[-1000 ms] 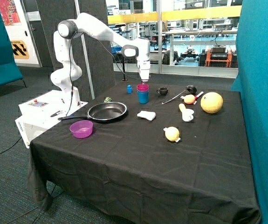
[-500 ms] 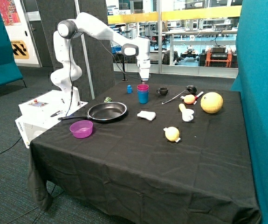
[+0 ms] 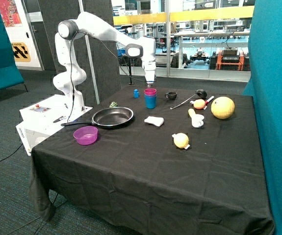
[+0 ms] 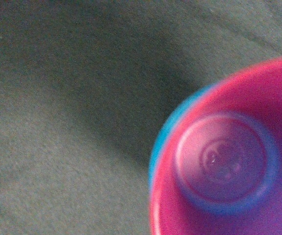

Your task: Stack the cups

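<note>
The black-clothed table (image 3: 145, 166) carries everything, with the white Franka arm (image 3: 101, 32) reaching over its far side from a base beside the table. Toward the near corner by the arm's base lie a black frying pan (image 3: 112, 117) and a shallow purple bowl (image 3: 86, 135); across the table sit a yellow melon-like ball (image 3: 222, 107) and some smaller odds and ends. A small black mug (image 3: 170, 95) stands just beside the stack, on the side away from the pan.

The cups are gathered at the far middle of the table: the pink-red cup (image 3: 150, 91) sits nested in a light blue cup (image 3: 150, 102), both upright, their shared axis vertical. The wrist view looks straight down into the pink-red cup's mouth, with a sliver of blue rim showing outside it. A small blue object (image 3: 136, 93) stands apart, just beyond the pan; whether it is the third cup cannot be told.

The gripper (image 3: 149, 83) hangs directly above the stack, pointing down, apart from the pink rim. Neither view shows how wide it stands, and nothing is seen in its hold.

So the stack lies straight below the gripper; any remaining cup would lie sideways from it, toward the pan
</note>
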Motion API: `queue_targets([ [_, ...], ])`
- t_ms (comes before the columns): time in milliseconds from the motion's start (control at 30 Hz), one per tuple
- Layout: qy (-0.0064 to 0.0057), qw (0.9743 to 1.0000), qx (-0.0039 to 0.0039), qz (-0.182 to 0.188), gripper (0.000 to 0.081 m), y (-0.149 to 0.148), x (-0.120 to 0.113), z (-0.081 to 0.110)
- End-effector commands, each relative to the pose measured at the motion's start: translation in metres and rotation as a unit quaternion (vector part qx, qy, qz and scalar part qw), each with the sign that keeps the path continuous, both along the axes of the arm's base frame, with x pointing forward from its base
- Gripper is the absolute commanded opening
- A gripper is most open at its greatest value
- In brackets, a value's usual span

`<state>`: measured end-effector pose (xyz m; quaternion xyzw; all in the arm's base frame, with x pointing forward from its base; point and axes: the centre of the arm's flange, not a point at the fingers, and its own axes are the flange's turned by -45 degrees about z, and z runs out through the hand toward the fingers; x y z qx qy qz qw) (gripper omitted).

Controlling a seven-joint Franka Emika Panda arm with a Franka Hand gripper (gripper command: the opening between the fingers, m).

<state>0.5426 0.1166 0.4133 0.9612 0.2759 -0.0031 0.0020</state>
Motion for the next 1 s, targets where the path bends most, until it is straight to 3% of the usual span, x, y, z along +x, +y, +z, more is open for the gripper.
queue_targets([
  [0,-0.0025,0.9999,0.00271,-0.01,0.0374,-0.022,-0.011,0.008],
  [300,-0.0025,0.9999,0.00271,-0.013,0.0369,-0.033,-0.018,0.009],
  [667,-0.0025,0.9997,0.00268,-0.025,0.0363,-0.049,-0.01,0.005],
  [967,-0.0025,0.9999,0.0027,-0.016,0.0359,-0.044,-0.005,0.005],
])
